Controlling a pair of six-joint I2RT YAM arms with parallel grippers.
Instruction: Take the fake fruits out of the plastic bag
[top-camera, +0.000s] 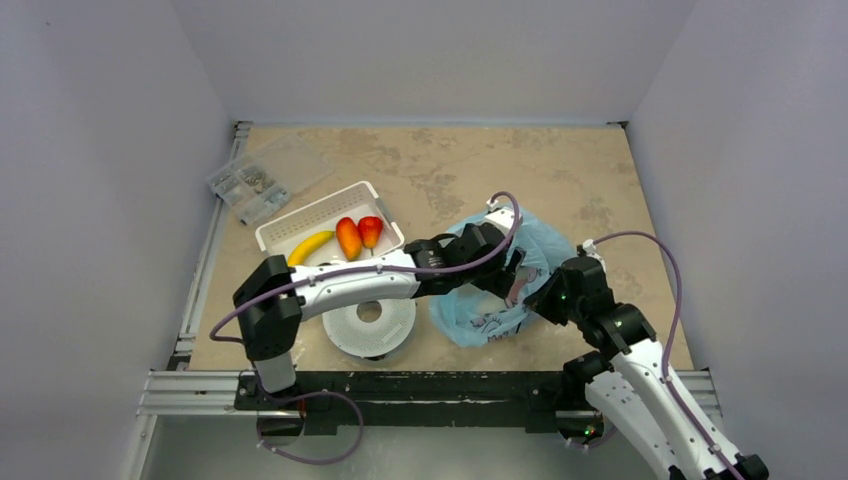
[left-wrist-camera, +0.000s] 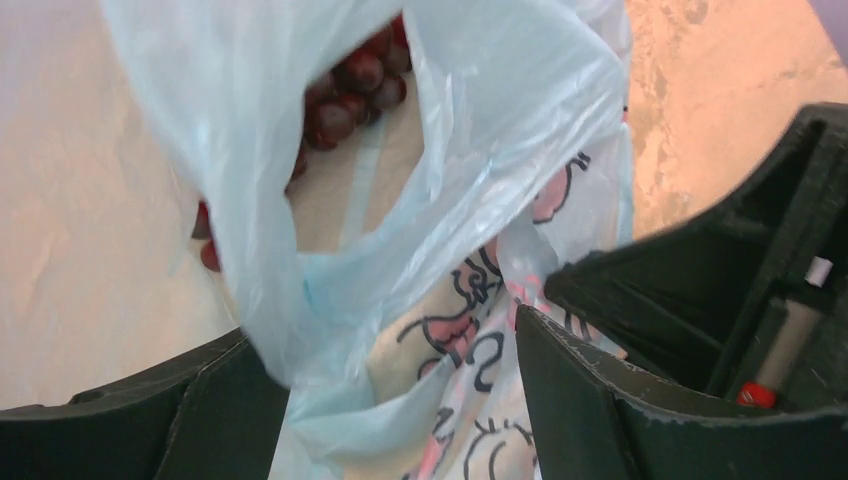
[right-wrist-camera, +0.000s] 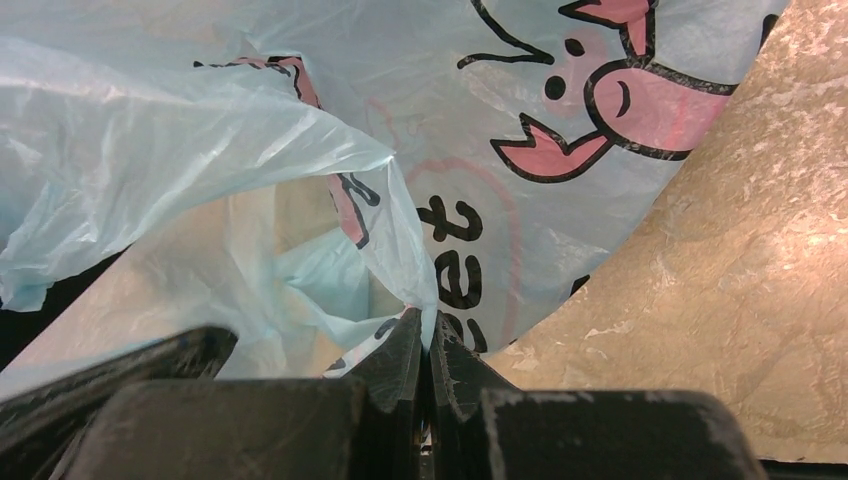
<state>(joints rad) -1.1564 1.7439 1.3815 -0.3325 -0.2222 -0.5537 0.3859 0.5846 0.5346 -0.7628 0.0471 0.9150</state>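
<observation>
Grapes (left-wrist-camera: 345, 95) lay inside the plastic bag (left-wrist-camera: 500, 120) — left gripper (left-wrist-camera: 390, 345) spread wide at its mouth, right gripper (right-wrist-camera: 425, 330) pinched tight on its film.

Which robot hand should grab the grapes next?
Left. The left hand is open at the mouth of the plastic bag, facing the grapes; the right hand is pinching the bag.

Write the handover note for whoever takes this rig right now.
Grippers: the left gripper is open, its fingers astride the mouth of the plastic bag, gripping nothing. The right gripper is shut on a fold of the bag.
Done: banana, mango and pear lie in the white basket.
To do: the grapes sit inside the bag; any other fruit there is hidden. Probably reach in for the grapes next.
</observation>
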